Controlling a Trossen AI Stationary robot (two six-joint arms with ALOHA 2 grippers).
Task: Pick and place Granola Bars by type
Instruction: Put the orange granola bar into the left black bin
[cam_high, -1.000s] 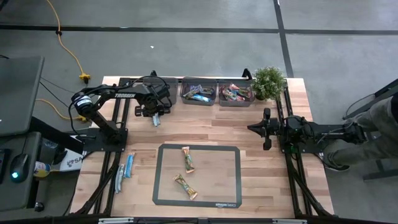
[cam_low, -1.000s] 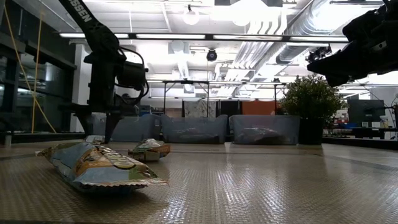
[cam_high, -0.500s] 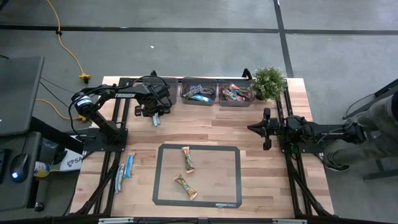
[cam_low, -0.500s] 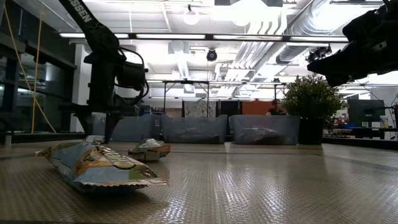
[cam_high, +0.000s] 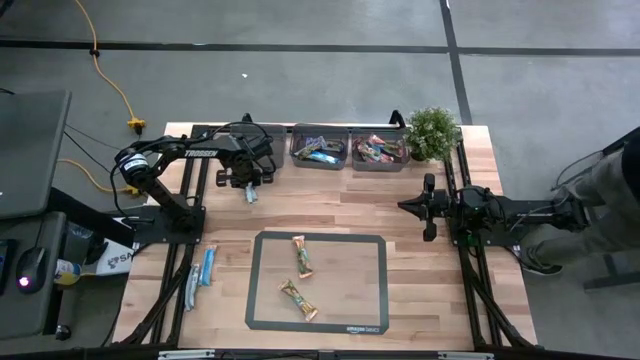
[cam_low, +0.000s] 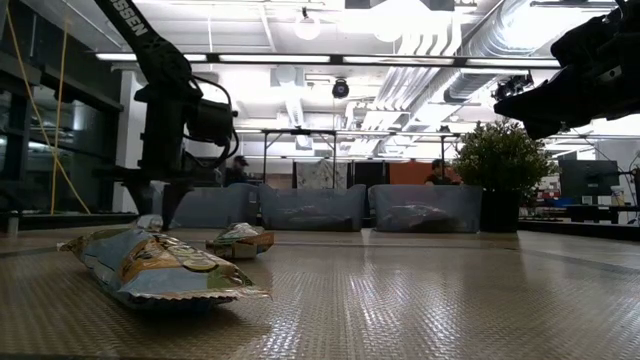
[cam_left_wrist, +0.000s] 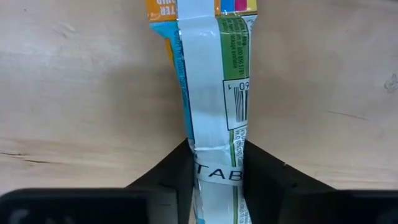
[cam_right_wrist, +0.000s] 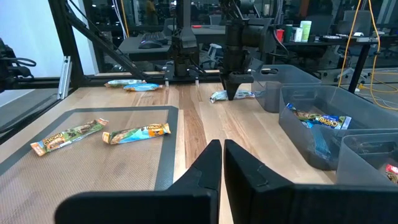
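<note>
Wood-plank counter (cam_high: 420, 290), dark mat (cam_high: 370, 290) laid at its front centre. Two tan/green granola bars (cam_high: 301, 255) lie on the mat, apart from each other. Two blue bars (cam_high: 207, 265) sit on bare wood left of the mat.

Left gripper (cam_high: 250, 186) is down at the counter behind the mat, just in front of the leftmost clear bin (cam_high: 320, 160); its jaws are narrow, pinching a pale blue-white bar (cam_left_wrist: 214, 93) that lies flat on the wood. Right gripper (cam_high: 428, 207) hangs above the counter right of the mat, jaws closed, nothing in them.

Two of the three bins behind the mat already hold bars: blue ones (cam_right_wrist: 317, 119) in the middle bin, red-pink ones (cam_high: 380, 150) beside it. Potted plant (cam_high: 432, 130) right of the bins.

Room: grey concrete floor, yellow cable (cam_high: 115, 85) behind-left of the mat. Person's leg (cam_high: 590, 200) off the counter's right edge.
</note>
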